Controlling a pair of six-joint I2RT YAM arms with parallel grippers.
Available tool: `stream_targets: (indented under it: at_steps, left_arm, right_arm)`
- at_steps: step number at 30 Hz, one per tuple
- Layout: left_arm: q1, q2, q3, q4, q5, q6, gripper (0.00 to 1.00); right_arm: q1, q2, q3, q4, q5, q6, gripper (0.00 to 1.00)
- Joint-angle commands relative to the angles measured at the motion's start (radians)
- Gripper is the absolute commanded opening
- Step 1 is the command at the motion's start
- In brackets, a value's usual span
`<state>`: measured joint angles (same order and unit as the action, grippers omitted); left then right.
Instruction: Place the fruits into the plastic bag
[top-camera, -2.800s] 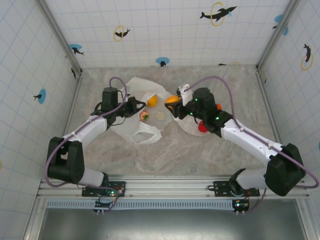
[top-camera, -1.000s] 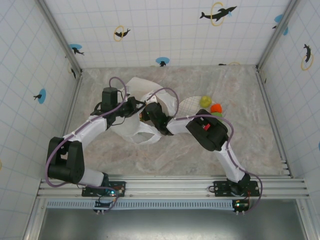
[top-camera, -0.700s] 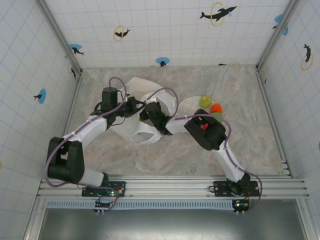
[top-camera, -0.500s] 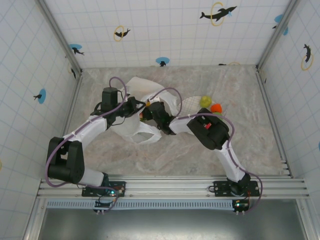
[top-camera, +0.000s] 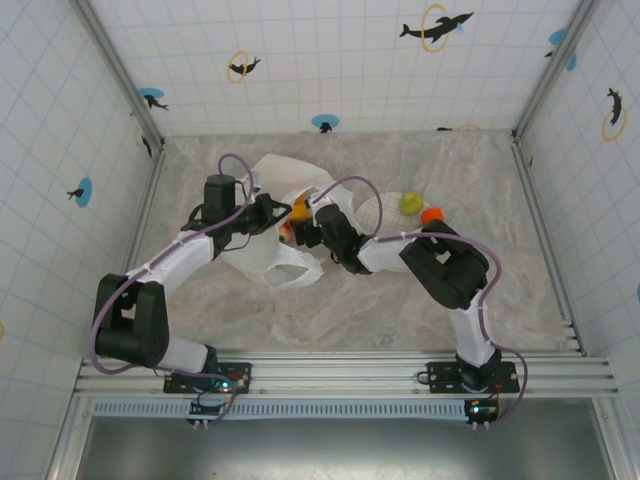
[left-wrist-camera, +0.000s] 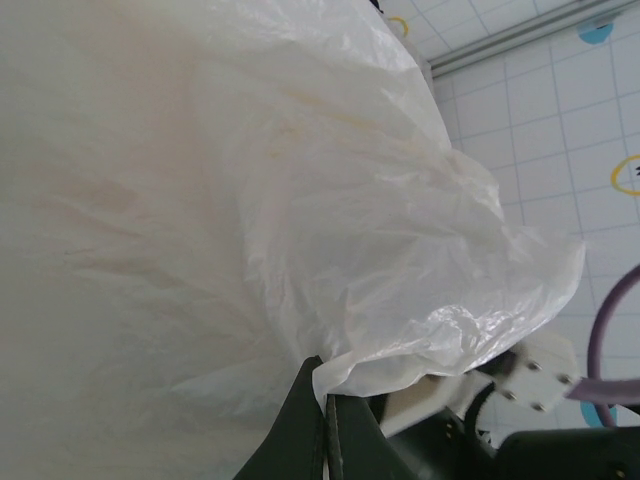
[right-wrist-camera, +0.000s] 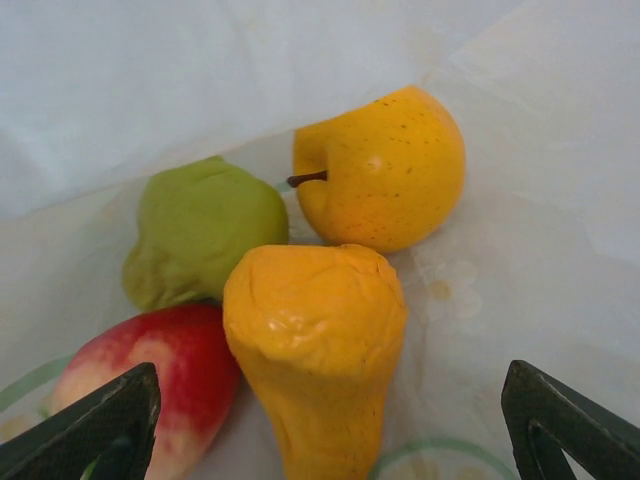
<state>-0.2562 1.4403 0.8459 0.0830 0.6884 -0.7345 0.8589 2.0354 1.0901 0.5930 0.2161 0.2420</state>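
Note:
Inside the white plastic bag (right-wrist-camera: 540, 120) lie several fruits: an orange pear-shaped one (right-wrist-camera: 315, 340), a yellow apple (right-wrist-camera: 385, 170), a green one (right-wrist-camera: 205, 230) and a red one (right-wrist-camera: 150, 370). My right gripper (right-wrist-camera: 328, 385) is open just above them, its fingers wide on either side of the orange fruit and not touching it. From above, the right gripper (top-camera: 308, 225) reaches into the bag (top-camera: 275, 180) mouth. My left gripper (left-wrist-camera: 327, 400) is shut on the bag's (left-wrist-camera: 250, 200) edge, holding it up; the top view shows the left gripper (top-camera: 268, 215) at the bag's left side.
A round pale plate (top-camera: 380, 210) lies right of the bag, with a yellow-green fruit (top-camera: 409, 202) and an orange-red fruit (top-camera: 431, 215) by its right side. Tiled walls close in the table on three sides.
My right gripper has opened inside the bag and let go of the orange fruit, which now lies among the others. The right arm's wrist has moved down and to the left. The left arm has held still.

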Motion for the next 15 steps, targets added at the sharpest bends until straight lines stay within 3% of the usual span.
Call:
stream_targets:
  at_steps: [1,15]
  left_arm:
    - [0.006,-0.011,0.005,-0.006,0.008,0.0,0.0]
    - [0.005,-0.005,0.007,-0.009,0.003,0.001,0.0]
  right_arm:
    - [0.0,-0.076,-0.05,-0.026,-0.066,-0.044,0.89]
    - [0.01,-0.292,-0.215,-0.222,-0.328,-0.23,0.87]
